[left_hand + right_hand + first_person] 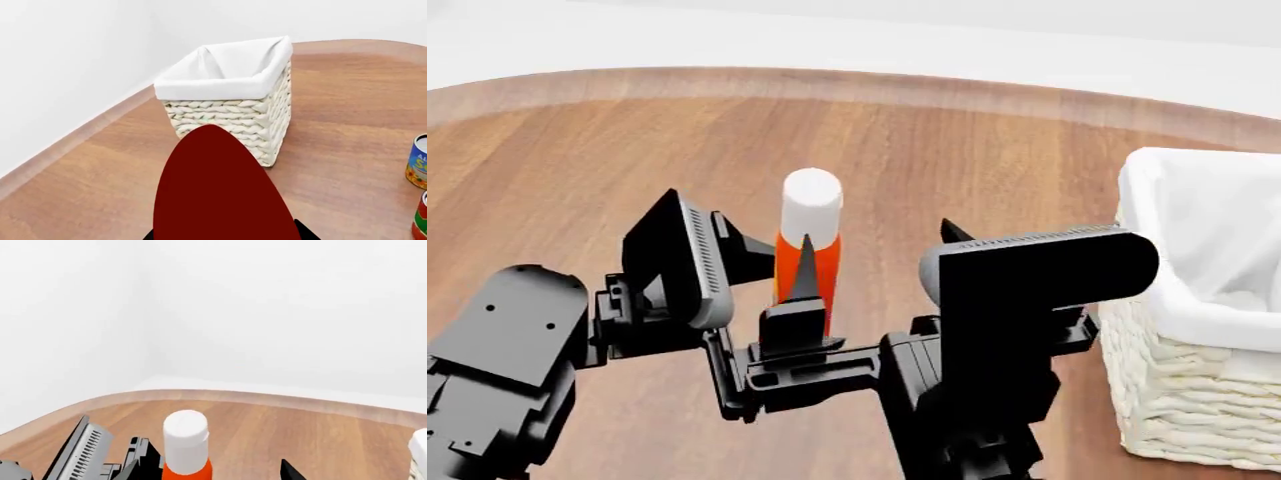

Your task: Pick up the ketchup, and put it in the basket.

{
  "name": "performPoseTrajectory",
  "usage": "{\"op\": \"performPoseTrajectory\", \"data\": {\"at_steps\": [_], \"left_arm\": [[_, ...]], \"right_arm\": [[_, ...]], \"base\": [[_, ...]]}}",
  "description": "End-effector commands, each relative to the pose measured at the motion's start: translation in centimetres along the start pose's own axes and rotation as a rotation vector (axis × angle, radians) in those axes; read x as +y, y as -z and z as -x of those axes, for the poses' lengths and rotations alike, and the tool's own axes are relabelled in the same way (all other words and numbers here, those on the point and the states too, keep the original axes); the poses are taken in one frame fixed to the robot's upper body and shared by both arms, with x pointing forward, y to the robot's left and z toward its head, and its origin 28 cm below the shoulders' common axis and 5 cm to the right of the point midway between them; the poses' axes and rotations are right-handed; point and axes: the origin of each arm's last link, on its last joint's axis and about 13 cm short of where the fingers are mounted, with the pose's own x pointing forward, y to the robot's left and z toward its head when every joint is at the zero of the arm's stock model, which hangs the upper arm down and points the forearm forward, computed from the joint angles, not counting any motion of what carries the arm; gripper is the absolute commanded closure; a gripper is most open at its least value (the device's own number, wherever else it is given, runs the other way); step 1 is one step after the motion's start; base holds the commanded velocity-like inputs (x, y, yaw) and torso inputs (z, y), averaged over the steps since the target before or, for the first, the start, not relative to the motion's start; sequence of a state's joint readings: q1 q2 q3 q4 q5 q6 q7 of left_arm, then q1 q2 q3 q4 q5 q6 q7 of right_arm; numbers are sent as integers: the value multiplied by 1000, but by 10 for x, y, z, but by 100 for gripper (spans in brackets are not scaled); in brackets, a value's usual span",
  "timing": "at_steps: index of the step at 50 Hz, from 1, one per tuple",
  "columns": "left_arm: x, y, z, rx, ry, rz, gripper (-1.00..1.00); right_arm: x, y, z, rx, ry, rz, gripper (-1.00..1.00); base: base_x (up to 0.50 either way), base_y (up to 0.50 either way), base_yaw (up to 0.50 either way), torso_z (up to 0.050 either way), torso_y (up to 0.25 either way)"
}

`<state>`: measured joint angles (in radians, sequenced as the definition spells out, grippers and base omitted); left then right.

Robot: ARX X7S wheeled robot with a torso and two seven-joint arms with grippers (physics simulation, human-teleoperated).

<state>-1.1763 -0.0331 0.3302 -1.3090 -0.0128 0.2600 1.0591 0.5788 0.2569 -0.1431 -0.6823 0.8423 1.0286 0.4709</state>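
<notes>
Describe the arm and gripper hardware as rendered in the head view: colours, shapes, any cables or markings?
All matte black to dark grey. The left arm ends in a rounded, capsule-like link with small screw dimples. The left gripper has flat blade-like fingers, one with a grey ribbed pad, on a blocky body. The right arm shows a boxy housing with a ribbed top edge. No cables or markings are visible.

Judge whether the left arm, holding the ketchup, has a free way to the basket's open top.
Probably not: the left gripper holds the ketchup upright, and the basket stands open-topped with the right arm visible between.
</notes>
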Motion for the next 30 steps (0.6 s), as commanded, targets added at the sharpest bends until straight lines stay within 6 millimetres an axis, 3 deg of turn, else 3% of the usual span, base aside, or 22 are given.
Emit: {"op": "performPoseTrajectory", "data": {"at_steps": [1,7,30], "left_arm": [[-2,-5,-7,-60,41,22,100],[-2,-4,-7,-56,49,18,100],[-4,-3,-8,-46,64,9,100]], "right_arm": [[-4,1,-29,11,-9,-52,-100],[-6,12,-39,44,-11,-85,-100],[-4,17,-65,79,-35,-103,-100]], "base": [[0,0,0,0,0],[0,0,0,0,0],[0,0,0,0,0]]}}
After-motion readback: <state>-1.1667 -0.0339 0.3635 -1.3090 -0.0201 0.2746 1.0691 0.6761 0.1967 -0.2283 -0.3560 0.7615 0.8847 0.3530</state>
